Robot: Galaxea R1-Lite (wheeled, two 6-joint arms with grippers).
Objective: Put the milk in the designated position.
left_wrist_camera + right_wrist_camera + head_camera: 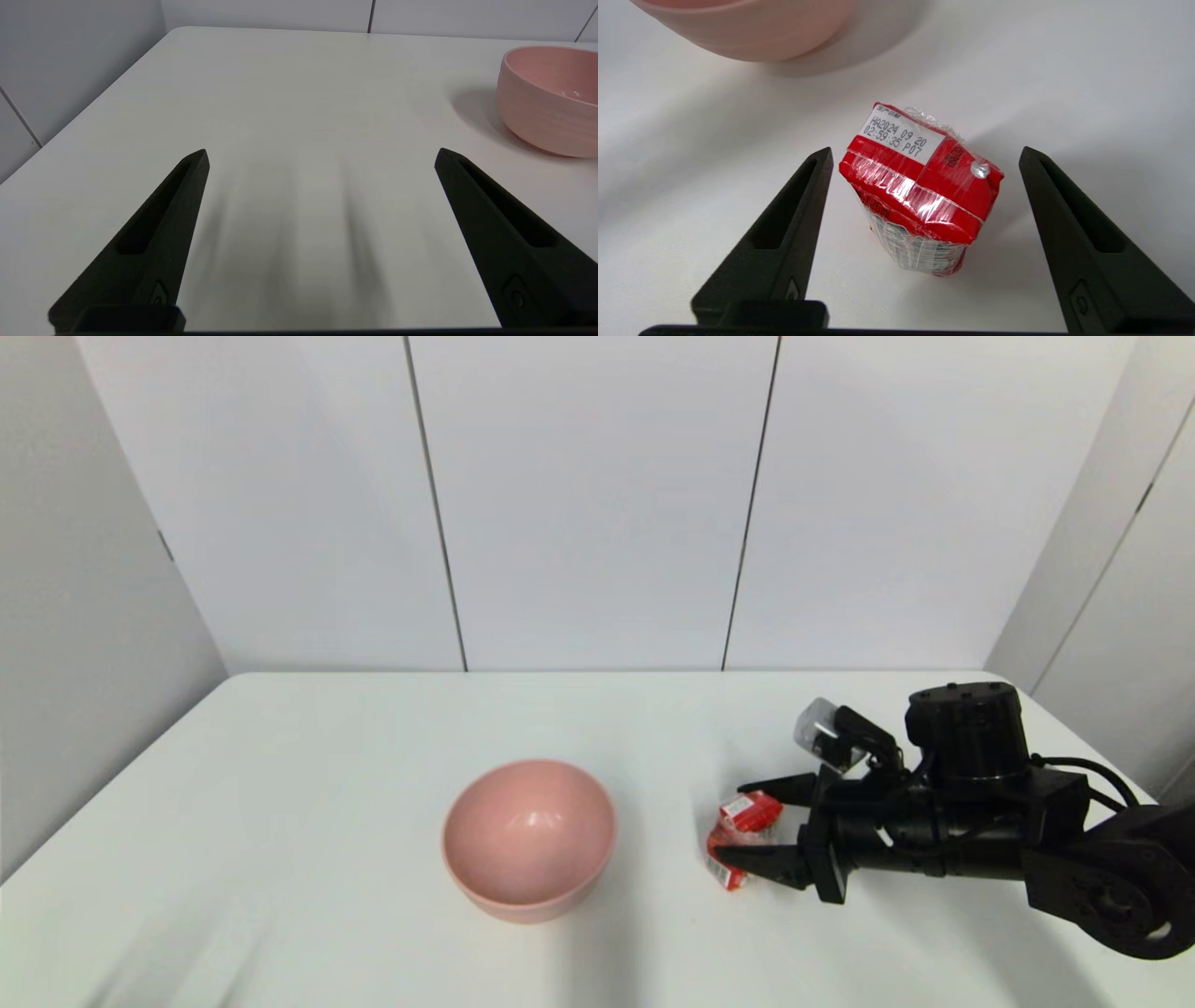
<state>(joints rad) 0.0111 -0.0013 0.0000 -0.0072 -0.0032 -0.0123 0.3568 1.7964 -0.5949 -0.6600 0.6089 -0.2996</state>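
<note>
While the left gripper (322,156) idles open, the right gripper (758,819) straddles the milk (742,833), jaws apart; the upright carton stands between them, skewed, nearer one finger.

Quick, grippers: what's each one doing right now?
Left gripper: open, empty, over bare table beside the pink bowl.
Right gripper: open, fingers either side of the milk, not gripping it.

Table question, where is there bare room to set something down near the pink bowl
Bare table lies left of the pink bowl, where the open left gripper hovers, and behind it toward the wall. It is crowded right of the bowl: the milk stands between the open right gripper fingers.
</note>
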